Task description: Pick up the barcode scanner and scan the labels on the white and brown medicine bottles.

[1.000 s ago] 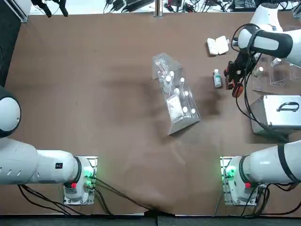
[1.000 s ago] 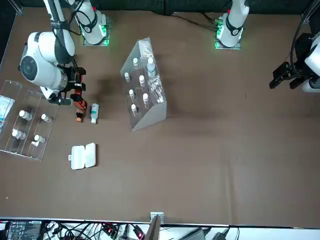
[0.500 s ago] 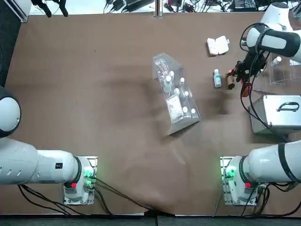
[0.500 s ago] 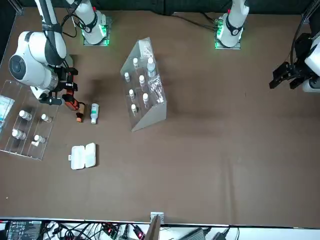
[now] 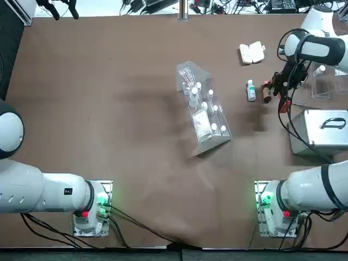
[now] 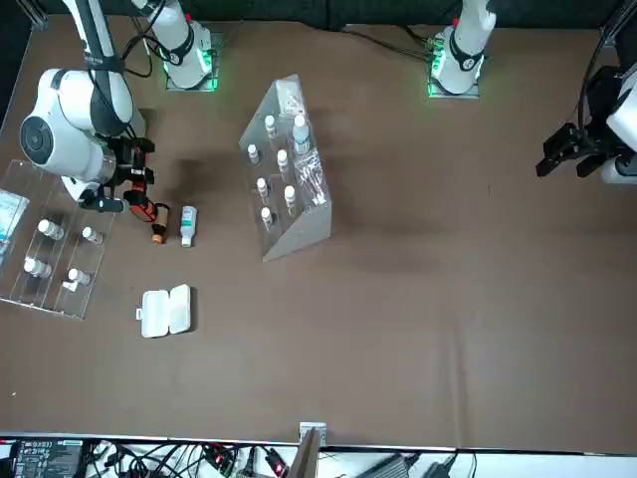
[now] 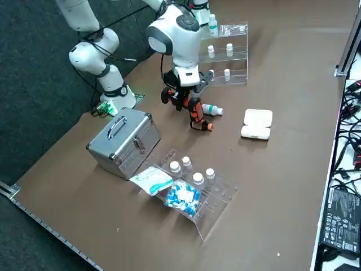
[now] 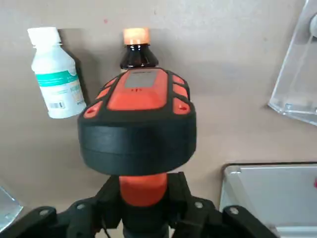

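In the top view, a clear plastic rack of white-capped vials (image 5: 216,143) is standing near the middle of the frame. Right of it, in the upper right, a small white plastic bottle with a teal band and white cap (image 5: 250,91) is lying on its side, its long axis running roughly up and down the frame. Just beside it, an amber-brown bottle with a reddish cap (image 5: 266,93) is lying nearly parallel. Right of that and slightly lower, the right gripper (image 8: 143,191) is holding the black and red-orange pistol-shaped barcode scanner (image 8: 138,96), its fingers closing on the handle. In the wrist view, the scanner's head is covering much of the brown bottle. That bottle is lying nearer the gripper; reaching the white one probably means moving leftward past it.
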`<state>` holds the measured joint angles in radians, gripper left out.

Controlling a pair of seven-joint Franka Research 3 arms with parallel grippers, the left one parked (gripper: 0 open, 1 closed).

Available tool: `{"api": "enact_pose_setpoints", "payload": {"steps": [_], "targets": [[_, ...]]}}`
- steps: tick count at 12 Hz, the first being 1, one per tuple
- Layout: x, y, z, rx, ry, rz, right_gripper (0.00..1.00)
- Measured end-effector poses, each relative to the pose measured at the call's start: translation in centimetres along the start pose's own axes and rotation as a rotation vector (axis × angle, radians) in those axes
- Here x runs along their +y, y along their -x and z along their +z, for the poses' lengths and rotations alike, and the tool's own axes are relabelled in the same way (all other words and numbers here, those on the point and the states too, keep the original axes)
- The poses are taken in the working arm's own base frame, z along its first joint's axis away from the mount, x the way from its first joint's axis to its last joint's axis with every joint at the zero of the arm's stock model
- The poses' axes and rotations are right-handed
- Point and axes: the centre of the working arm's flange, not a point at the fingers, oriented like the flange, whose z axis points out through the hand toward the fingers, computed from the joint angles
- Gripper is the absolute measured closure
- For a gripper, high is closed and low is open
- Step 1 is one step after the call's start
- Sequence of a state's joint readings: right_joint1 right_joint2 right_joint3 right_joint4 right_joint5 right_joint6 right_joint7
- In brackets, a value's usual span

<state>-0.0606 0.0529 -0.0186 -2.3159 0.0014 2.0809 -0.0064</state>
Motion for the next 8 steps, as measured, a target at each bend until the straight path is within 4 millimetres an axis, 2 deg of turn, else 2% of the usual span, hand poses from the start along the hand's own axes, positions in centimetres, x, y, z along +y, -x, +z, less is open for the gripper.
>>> {"api": "enact_pose_setpoints", "payload": {"steps": [3, 8], "targets": [[0.05, -0.28, 0.73, -0.007, 0.000, -0.007, 0.57], [0.03, -0.43, 0.59, -0.002, 0.000, -0.009, 0.57]]}}
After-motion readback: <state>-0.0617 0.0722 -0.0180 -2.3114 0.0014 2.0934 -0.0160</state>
